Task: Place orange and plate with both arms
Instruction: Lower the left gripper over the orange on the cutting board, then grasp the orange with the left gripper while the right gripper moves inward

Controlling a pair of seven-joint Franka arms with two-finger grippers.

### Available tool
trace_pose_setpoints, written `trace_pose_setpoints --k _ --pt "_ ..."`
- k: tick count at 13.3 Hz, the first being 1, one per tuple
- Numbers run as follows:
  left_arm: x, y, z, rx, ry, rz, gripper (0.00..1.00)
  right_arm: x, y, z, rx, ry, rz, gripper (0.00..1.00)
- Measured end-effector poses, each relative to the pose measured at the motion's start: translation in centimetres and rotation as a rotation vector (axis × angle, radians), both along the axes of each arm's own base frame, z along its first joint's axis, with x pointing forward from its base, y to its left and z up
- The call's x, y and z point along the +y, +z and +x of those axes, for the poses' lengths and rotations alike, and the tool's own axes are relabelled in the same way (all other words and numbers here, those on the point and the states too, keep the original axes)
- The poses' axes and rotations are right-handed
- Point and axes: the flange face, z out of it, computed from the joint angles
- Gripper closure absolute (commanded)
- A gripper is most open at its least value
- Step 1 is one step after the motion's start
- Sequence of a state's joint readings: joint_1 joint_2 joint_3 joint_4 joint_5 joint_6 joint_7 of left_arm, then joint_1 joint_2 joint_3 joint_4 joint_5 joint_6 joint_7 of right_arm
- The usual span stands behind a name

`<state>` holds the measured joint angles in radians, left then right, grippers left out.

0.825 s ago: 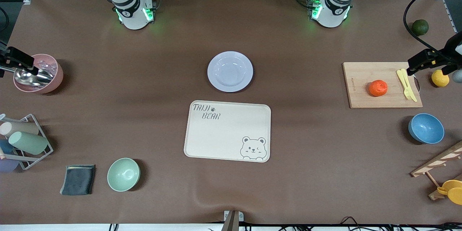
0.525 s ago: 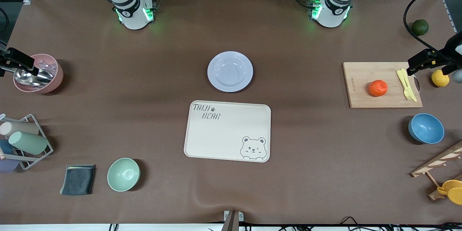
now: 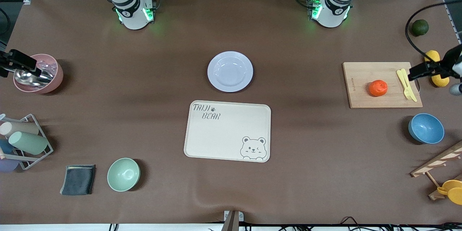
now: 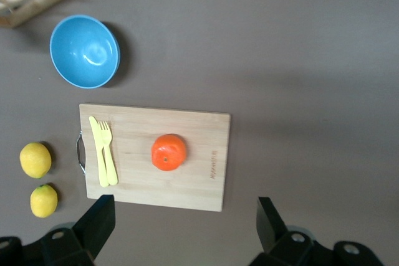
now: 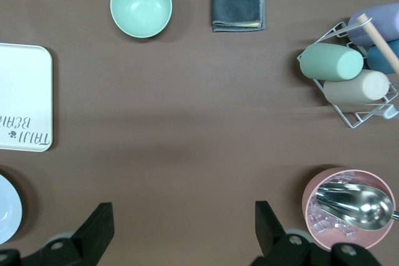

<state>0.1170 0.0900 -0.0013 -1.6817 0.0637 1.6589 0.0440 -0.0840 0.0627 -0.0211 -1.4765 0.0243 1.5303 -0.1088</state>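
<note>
You are looking down on a wide brown surface [image 3: 144, 90] with aluminium framing, cables and a crate of orange fruit along the robots' edge. The plate [image 3: 230, 71] sits bare near the middle, and the cream bear-printed tray [image 3: 227, 130] lies just nearer to the front camera than it, not touching. The orange [image 3: 378, 88] rests on the wooden cutting board [image 3: 364, 92] toward the left arm's end, beside a yellow fork and knife [image 3: 406, 85] on the same board.

Around that board you have two lemons [image 4: 35, 159] beside its handle end, a dark green fruit [image 3: 419, 27] closer to the robots' edge, and a blue bowl [image 3: 426, 128] nearer to the front camera, with a wooden rack [image 3: 436, 166] past it. Toward the right arm's end stand a pink cup holding a metal scoop [image 3: 38, 73], a wire rack of cups [image 3: 23, 140], a grey cloth [image 3: 78, 179] and a mint-green bowl [image 3: 123, 174].

The left claw [image 4: 184, 228] hangs high over the cutting board's edge, fingers apart and holding nothing. The right claw [image 5: 184, 228] hangs over bare surface next to the pink cup, fingers likewise apart and empty. Nothing lies between plate and tray.
</note>
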Motion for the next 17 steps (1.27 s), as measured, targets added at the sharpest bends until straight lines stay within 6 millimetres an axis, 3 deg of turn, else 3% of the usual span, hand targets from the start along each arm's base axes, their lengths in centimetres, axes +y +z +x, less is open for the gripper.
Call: trace_pose_setpoints --k 2,5,8,10,13,17 --pt "2.0 -5.6 -0.9 0.028 0.015 -0.008 0.0 -0.2 -0.1 0.0 0.004 -0.003 0.001 0.0" --pt "2.6 -12.9 -3.2 0.059 0.024 -0.017 0.0 -0.1 -0.8 0.3 0.02 -0.002 0.003 0.0" --pt "2.7 -19.0 -5.7 0.045 0.028 -0.021 0.0 0.2 -2.0 0.5 0.052 0.003 0.009 0.0" --pt "2.5 -21.9 -7.0 0.045 0.019 -0.017 0.0 0.5 -3.1 0.6 0.074 0.004 0.039 0.0" --pt "4.2 -25.1 -7.8 0.05 -0.001 0.022 0.0 1.3 -4.5 0.7 0.1 0.004 0.115 0.0" --pt "5.8 -27.1 -8.0 0.059 -0.002 0.038 0.0 2.6 -7.8 0.7 0.163 0.002 0.21 0.0"
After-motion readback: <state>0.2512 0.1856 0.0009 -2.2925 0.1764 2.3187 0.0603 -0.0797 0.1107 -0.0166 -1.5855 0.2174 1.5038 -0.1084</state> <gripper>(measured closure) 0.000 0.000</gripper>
